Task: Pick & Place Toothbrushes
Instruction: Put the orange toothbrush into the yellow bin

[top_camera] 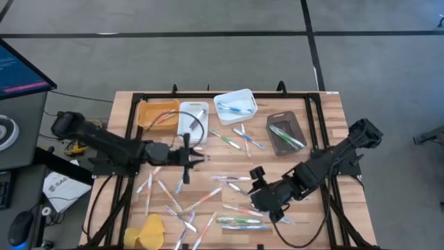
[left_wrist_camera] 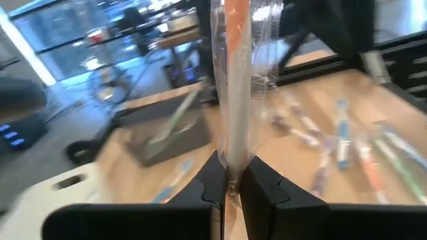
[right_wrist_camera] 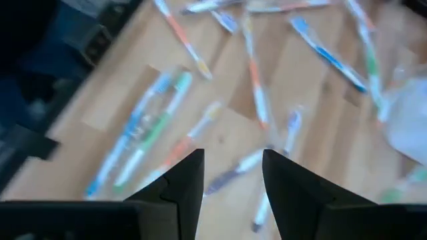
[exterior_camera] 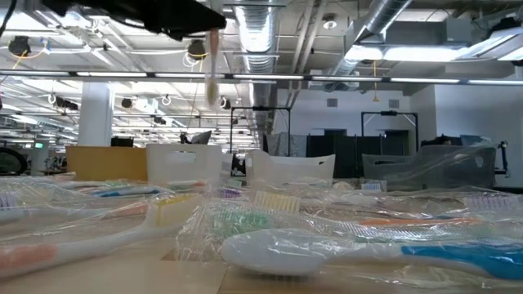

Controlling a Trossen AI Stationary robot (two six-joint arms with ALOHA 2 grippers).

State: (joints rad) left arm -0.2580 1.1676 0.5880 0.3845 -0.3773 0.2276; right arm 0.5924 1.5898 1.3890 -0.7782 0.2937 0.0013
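Observation:
Many wrapped toothbrushes (top_camera: 239, 222) lie scattered on the wooden table (top_camera: 326, 111). My left gripper (top_camera: 200, 158) is over the table's middle left, shut on one orange-and-white toothbrush (left_wrist_camera: 235, 100) in clear wrap. That toothbrush shows hanging high above the table in the low view (exterior_camera: 212, 69). My right gripper (top_camera: 258, 201) hovers open over loose toothbrushes (right_wrist_camera: 257, 93) at the near right, with nothing between its fingers (right_wrist_camera: 187, 180). My left gripper pinches the wrapped toothbrush near its middle between its two fingers. The fingers reach in about level from the table's left and lie across the toothbrush. It hangs nearly upright, part above and part below the fingers, lifted clear of the table.
Along the far edge stand an orange bin (top_camera: 156, 113), two white bins (top_camera: 193, 119) (top_camera: 236, 105) and a brown bin (top_camera: 286, 133), each with toothbrushes inside. A yellow lump (top_camera: 147, 231) lies at the near left. A black frame (top_camera: 316, 125) borders the table.

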